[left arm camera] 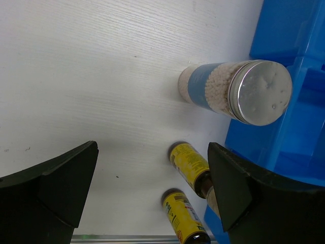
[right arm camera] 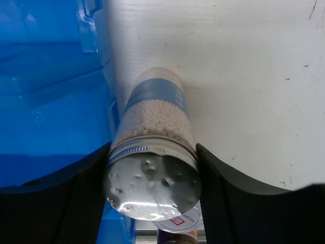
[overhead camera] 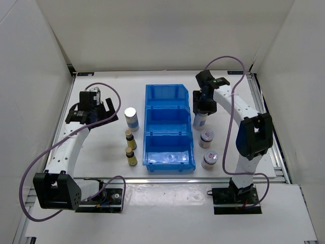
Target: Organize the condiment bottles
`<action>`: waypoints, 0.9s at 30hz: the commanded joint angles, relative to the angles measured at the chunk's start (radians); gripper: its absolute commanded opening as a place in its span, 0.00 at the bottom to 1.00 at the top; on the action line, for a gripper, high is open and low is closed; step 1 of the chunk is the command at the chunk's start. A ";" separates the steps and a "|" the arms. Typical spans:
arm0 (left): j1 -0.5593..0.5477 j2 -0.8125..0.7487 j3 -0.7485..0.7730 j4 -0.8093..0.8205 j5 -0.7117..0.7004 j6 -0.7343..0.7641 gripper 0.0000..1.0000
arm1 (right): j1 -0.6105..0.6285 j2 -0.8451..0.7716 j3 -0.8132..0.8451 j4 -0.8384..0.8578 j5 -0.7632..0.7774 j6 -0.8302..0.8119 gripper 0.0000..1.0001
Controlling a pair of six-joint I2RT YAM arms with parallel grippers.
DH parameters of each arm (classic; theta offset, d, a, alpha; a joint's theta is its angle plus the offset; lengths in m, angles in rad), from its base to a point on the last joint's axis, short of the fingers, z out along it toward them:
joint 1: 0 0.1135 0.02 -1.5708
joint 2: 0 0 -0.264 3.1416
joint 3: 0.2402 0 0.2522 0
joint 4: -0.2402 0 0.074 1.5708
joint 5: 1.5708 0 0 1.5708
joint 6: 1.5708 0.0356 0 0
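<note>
Right pincer point(right arm camera: 152, 170) clasps a shaker point(right arm camera: 155, 117) standing on the worktop point(right arm camera: 244, 76) just right of the bin point(right arm camera: 51, 101). Left pincer point(left arm camera: 152, 183) gapes wide, empty, near the other shaker point(left arm camera: 223, 91).

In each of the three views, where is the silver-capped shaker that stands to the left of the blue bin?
Top external: the silver-capped shaker stands left of centre, beside the blue bin.
Left wrist: upper right, cap towards the camera.
Right wrist: not in it; the other shaker shows there.
Shared landmark: the blue bin, right edge in left wrist, left side in right wrist.
</note>
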 commanded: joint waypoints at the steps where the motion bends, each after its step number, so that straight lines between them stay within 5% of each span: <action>1: 0.003 -0.010 0.038 -0.003 0.017 0.010 1.00 | -0.009 -0.034 0.022 0.003 0.012 0.004 0.37; 9: 0.003 0.000 0.038 -0.003 0.017 0.010 1.00 | 0.160 -0.008 0.365 -0.147 0.451 -0.005 0.00; 17: 0.003 0.009 0.047 -0.003 0.017 0.010 1.00 | 0.160 0.205 0.735 -0.149 0.240 -0.042 0.00; 27: 0.003 0.009 0.047 -0.003 0.017 0.010 1.00 | 0.151 0.298 0.721 -0.068 0.065 -0.040 0.00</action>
